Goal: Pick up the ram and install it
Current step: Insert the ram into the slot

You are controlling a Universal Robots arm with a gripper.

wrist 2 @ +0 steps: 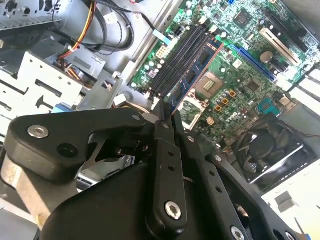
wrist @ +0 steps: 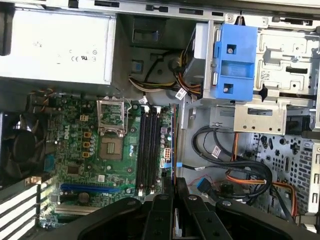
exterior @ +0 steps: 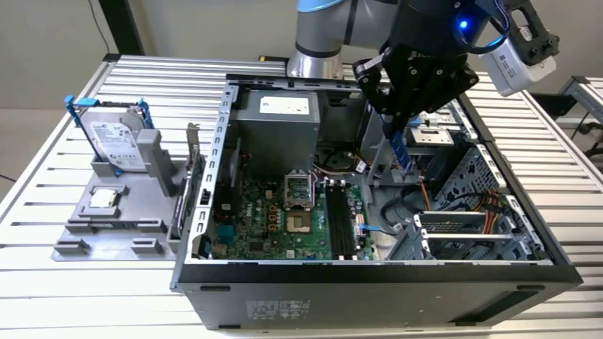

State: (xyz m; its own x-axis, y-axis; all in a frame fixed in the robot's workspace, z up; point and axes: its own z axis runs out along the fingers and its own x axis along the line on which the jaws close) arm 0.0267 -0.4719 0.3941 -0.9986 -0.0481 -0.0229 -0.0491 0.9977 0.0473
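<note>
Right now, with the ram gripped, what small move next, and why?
Probably ease sideways toward the slots: the gripper holds the ram parallel to them but, in the first wrist view, beside them rather than over one.

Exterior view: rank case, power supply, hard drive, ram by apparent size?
1. case
2. power supply
3. hard drive: looks clearly smaller than the power supply
4. ram: thin strip hanging from the gripper, upper end hidden
</note>
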